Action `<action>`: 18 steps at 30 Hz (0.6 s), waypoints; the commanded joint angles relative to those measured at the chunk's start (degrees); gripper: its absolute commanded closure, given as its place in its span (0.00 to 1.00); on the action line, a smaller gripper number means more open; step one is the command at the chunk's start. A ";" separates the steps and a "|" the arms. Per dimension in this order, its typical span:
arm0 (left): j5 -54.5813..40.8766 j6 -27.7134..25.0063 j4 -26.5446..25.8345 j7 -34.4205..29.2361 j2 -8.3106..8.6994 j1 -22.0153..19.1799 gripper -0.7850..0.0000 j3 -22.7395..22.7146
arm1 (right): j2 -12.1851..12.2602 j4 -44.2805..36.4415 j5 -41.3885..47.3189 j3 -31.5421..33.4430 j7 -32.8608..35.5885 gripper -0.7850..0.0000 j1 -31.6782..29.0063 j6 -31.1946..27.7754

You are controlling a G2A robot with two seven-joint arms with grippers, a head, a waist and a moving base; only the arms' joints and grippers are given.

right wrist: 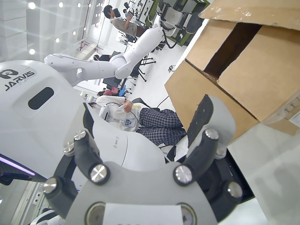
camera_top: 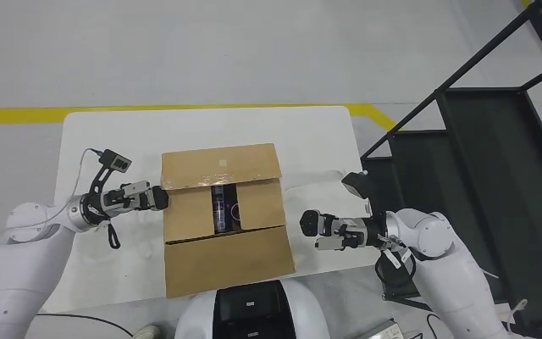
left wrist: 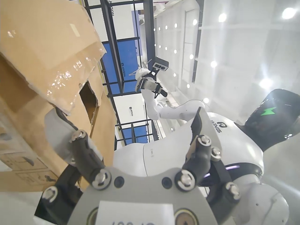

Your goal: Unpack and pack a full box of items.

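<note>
Box [camera_top: 224, 165] mid-way across the table [camera_top: 322, 144], flaps parted over a dark item [camera_top: 222, 208].
Left gripper [camera_top: 159, 197] at the box's 9 o'clock edge — jaws apart; right gripper [camera_top: 306, 224] near 3 o'clock, just clear — jaws apart too.

Counter [camera_top: 322, 136]: white, rectangular top.
Floor [camera_top: 254, 51]: grey, beyond the counter; a yellow line [camera_top: 34, 114] runs across it along the counter's far edge.
Shelving rack: black metal, with upright posts, just beside one end of the counter.
Frame [left wrist: 148, 12]: black metal bars, with blue panels [left wrist: 126, 47] behind.
Ceiling lights [left wrist: 288, 12]: round, lit, several.
</note>
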 commanded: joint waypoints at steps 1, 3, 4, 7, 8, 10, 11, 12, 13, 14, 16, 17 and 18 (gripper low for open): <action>-0.71 0.23 0.36 -0.22 -0.27 -0.50 0.00 0.16 | 0.00 0.00 0.00 0.00 0.00 0.00 0.00 0.00; -1.68 0.58 0.88 -0.57 -0.56 -1.08 0.00 0.22 | 0.00 0.00 0.00 0.00 0.00 0.00 0.00 0.00; -2.40 0.80 1.17 -0.79 -0.72 -1.39 0.00 0.18 | 0.00 0.00 0.00 0.00 0.00 0.00 0.00 0.00; -4.83 1.75 2.13 -1.75 -1.22 -2.44 0.00 -0.05 | 0.00 0.00 0.00 0.00 0.00 0.00 0.00 0.00; -5.58 2.23 2.34 -2.22 -1.40 -2.77 0.00 -0.10 | 0.00 0.00 0.00 0.00 0.00 0.00 0.00 0.00; -6.86 2.88 3.03 -2.87 -1.76 -3.47 0.00 -0.25 | 0.00 0.00 0.00 0.00 0.00 0.00 0.00 0.00; -7.41 3.14 3.44 -3.14 -1.97 -3.84 0.00 -0.26 | 0.00 0.00 0.00 0.00 0.00 0.00 0.00 0.00; -8.06 3.48 3.98 -3.47 -2.18 -4.33 0.00 -0.24 | 0.00 0.00 0.00 0.00 0.00 0.00 0.00 0.00; -8.74 3.78 4.68 -3.77 -2.43 -4.90 0.00 -0.18 | 0.00 0.00 0.00 0.00 0.00 0.00 0.00 0.00; -9.46 4.15 5.39 -4.14 -2.70 -5.50 0.00 -0.01 | 0.00 0.00 0.00 0.00 0.00 0.00 0.00 0.00; -10.63 4.63 7.07 -4.62 -3.27 -6.91 0.00 0.42 | 0.00 0.00 0.00 0.00 0.00 0.00 0.00 0.00; -11.14 4.80 7.87 -4.79 -3.58 -7.73 0.00 0.68 | 0.00 0.00 0.00 0.00 0.00 0.00 0.00 0.00; -11.67 5.07 8.78 -5.06 -3.89 -8.53 0.00 0.99 | 0.00 0.00 0.00 0.00 0.00 0.00 0.00 0.00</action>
